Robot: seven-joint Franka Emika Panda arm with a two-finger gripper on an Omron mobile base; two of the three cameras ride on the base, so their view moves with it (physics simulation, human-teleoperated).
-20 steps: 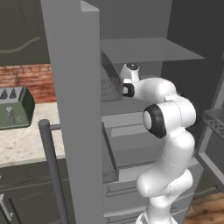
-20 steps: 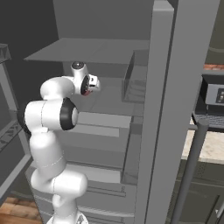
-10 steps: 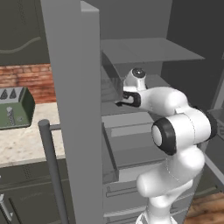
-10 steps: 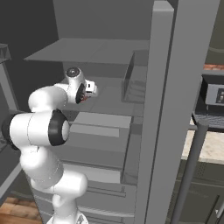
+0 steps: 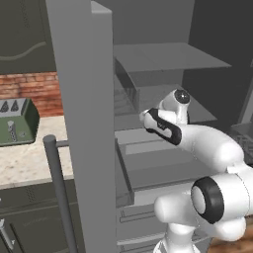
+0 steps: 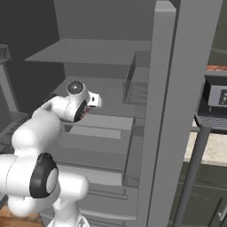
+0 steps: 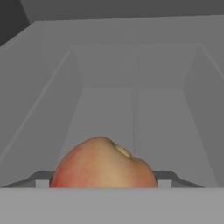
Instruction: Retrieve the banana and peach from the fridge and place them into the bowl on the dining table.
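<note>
Flat, dim rendered light; soft, slightly blurry.

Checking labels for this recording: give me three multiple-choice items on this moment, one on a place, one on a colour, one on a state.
1. Where is the peach?
A. In the bowl
B. At the hand, in front of the fridge shelves
C. On the counter beside the toaster

2. What colour is the toaster?
A. Red
B. White
C. Green

3. How is the fridge?
A. Open
B. Shut
C. Lying on its side

Answers:
1 B: the hand view has the peach right at its lower edge, with grey shelves and walls beyond it.
2 C: the left base view shows a dark green casing on the counter.
3 A: both base views show a door swung out, the shelves bare to view and the arm reaching in.
</note>
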